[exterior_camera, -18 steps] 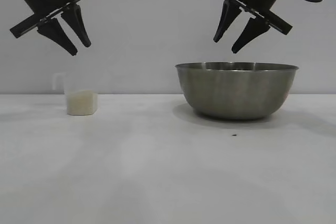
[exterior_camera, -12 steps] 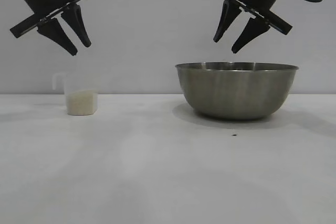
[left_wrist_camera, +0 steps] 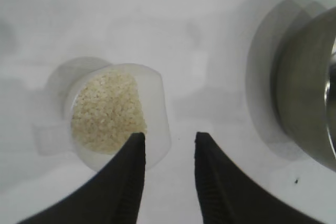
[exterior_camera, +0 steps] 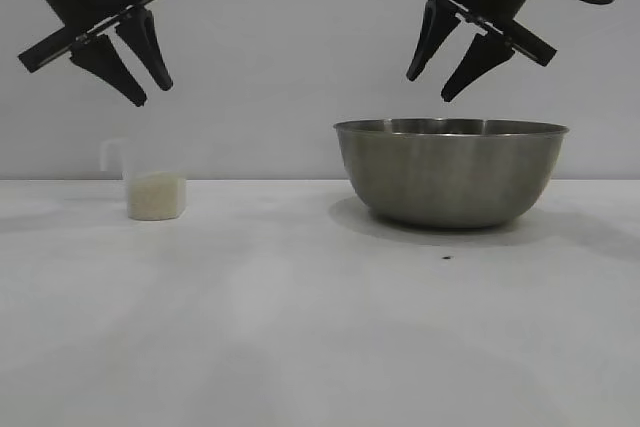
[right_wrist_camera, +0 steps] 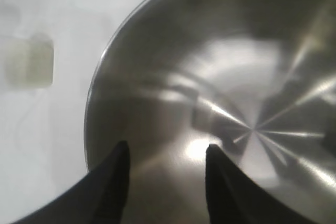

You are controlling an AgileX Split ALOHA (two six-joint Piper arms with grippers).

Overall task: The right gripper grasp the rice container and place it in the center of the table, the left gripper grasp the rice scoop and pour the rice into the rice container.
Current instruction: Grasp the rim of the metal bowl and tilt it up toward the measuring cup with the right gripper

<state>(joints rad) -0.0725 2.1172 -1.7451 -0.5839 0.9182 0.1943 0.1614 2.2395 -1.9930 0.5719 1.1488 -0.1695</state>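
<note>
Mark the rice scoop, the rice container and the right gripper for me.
rice scoop [exterior_camera: 155, 195]: exterior view, rice-filled lower body.
rice container [exterior_camera: 450, 172]: exterior view, outer steel wall.
right gripper [exterior_camera: 433, 87]: exterior view, midway between its open fingertips.

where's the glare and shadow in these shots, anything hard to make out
Right wrist view: bright streaks of glare fan across the inside of the rice container, and the rice scoop is a pale blur. Left wrist view: the container casts a soft double shadow on the table; the rice is sharp. Exterior view: the scoop's clear wall nearly vanishes against the backdrop.
</note>
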